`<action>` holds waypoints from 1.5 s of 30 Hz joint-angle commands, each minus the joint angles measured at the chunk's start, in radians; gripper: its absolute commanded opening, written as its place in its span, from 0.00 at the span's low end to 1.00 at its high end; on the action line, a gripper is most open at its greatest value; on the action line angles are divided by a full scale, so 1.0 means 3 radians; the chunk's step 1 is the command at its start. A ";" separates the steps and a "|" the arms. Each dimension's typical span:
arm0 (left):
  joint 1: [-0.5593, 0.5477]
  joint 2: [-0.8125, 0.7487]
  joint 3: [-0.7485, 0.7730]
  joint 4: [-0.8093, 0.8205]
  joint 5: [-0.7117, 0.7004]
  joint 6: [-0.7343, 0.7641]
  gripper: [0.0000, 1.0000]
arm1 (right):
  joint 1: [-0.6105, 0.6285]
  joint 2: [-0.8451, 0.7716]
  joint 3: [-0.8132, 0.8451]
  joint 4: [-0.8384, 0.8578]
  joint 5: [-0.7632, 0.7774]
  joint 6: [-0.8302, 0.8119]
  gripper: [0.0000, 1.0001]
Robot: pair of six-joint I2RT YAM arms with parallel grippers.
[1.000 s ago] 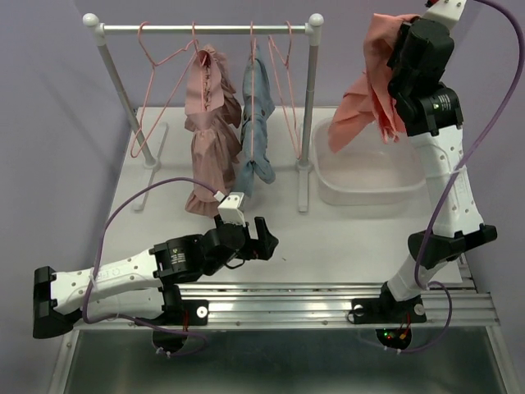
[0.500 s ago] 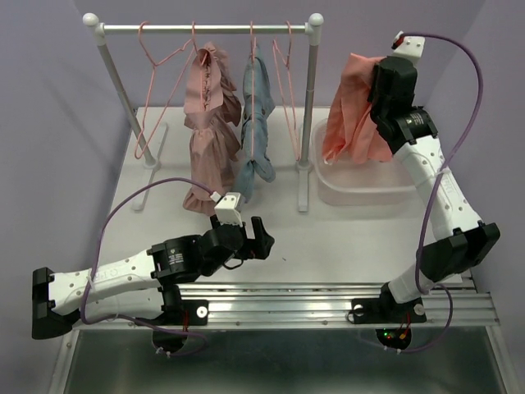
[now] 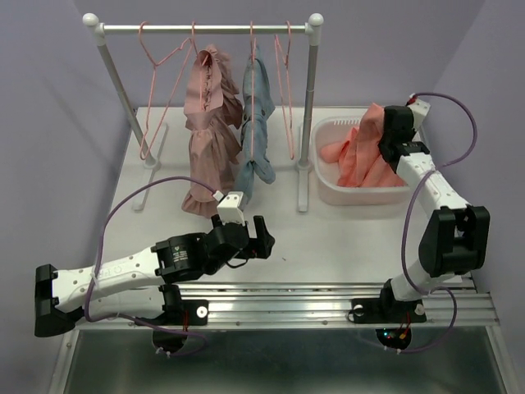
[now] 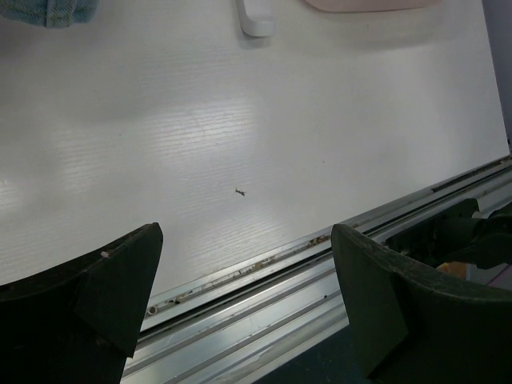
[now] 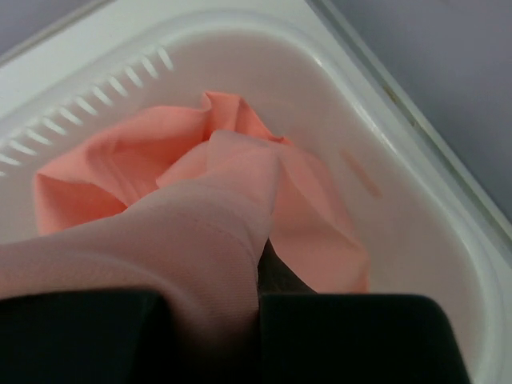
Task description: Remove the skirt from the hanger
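The dusty-pink ruffled skirt (image 3: 205, 131) hangs from a pink hanger (image 3: 194, 45) on the white rail (image 3: 205, 27). My left gripper (image 3: 261, 240) is open and empty, low over the table's front, well in front of the skirt; its view (image 4: 248, 264) shows mostly bare table and the metal edge rail. My right gripper (image 3: 385, 141) is shut on the smooth coral-orange garment (image 3: 361, 156) and has it down in the white basket (image 3: 328, 185). The right wrist view shows the garment (image 5: 208, 208) between the fingers (image 5: 352, 328) and piling in the basket (image 5: 416, 168).
A blue-grey garment (image 3: 257, 131) hangs next to the skirt. Empty pink hangers (image 3: 160, 74) hang on either side. The rack's posts (image 3: 310, 98) and feet stand on the table. The metal rail (image 3: 328, 295) runs along the front edge.
My right arm has swung down from high above with the coral garment and lowered it into the basket. My left arm has barely moved.
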 commanded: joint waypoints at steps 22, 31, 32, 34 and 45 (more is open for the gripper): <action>0.0000 -0.0034 0.0353 -0.0036 -0.0105 0.0133 0.99 | -0.0079 -0.0430 0.0000 -0.0466 -0.0934 0.0353 1.00; 0.0005 0.0068 0.1206 -0.0271 -0.0360 0.0451 0.99 | -0.0079 -0.1463 -0.0598 -0.0410 -0.1631 0.0573 1.00; 0.0010 0.0084 0.1293 -0.0251 -0.0502 0.0593 0.99 | -0.0079 -0.1534 -0.0650 -0.0410 -0.1652 0.0624 1.00; 0.0061 0.0206 0.1595 -0.0226 -0.0646 0.0680 0.99 | -0.0079 -0.1764 -0.0777 -0.0410 -0.1804 0.0619 1.00; 0.1390 0.1540 0.3113 -0.0042 0.0120 0.1667 0.99 | -0.0079 -0.2511 -0.0957 -0.0522 -0.2378 0.0394 1.00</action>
